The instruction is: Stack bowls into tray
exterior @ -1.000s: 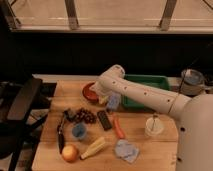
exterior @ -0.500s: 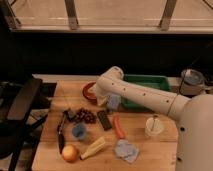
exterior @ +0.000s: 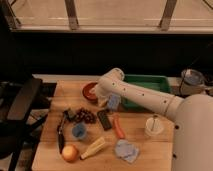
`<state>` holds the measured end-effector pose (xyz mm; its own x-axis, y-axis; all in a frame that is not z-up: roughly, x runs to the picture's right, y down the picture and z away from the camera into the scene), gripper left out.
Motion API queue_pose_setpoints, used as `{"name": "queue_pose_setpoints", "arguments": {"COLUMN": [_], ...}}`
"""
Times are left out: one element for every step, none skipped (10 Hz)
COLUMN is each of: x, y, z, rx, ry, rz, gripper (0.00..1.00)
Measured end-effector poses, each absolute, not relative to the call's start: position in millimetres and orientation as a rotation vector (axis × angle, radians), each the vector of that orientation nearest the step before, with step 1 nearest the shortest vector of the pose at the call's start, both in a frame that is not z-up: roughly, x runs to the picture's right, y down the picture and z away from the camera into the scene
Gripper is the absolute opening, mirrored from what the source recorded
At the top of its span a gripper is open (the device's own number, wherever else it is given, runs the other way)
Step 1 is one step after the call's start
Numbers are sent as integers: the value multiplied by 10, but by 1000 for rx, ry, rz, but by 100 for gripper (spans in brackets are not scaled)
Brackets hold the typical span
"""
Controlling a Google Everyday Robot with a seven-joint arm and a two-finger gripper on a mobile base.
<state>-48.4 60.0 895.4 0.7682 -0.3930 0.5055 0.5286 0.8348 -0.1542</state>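
Observation:
The glossy orange-red bowl [exterior: 89, 91] sits at the back of the wooden board [exterior: 50, 125], partly hidden by my arm. My gripper [exterior: 103, 100] hangs at the bowl's right rim with its jaws open; I cannot tell whether it touches the bowl. The green tray [exterior: 150, 81] stands to the right behind my white forearm, and the part that shows holds nothing. A grey bowl [exterior: 192, 77] rests off the board at the far right.
On the board lie dark grapes [exterior: 86, 116], a small blue cup [exterior: 78, 131], a black block [exterior: 104, 120], a carrot [exterior: 119, 128], a clear cup [exterior: 154, 125], a bluish cloth [exterior: 126, 150], an apple [exterior: 70, 152] and an ear of corn [exterior: 94, 147]. A black chair [exterior: 20, 102] stands left.

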Motion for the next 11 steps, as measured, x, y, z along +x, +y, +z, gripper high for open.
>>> {"name": "queue_pose_setpoints", "arguments": {"x": [-487, -499, -526, -569, -630, -664, -690, -723, -719, -708, -703], "y": [615, 631, 644, 657, 660, 651, 610, 540, 390, 232, 66], "z": [9026, 9080, 9103, 9115, 9104, 9076, 9023, 8939, 8831, 8721, 8606], "rx": [-304, -305, -300, -294, -283, -272, -252, -228, -188, -151, -112], "ry": [-482, -487, -494, -501, -509, -515, -521, -533, -539, -546, -552], "rz": [-494, -490, -495, -504, -518, -530, -541, -549, -558, -558, -556], "gripper": [59, 50, 41, 31, 21, 16, 16, 16, 16, 16, 16]}}
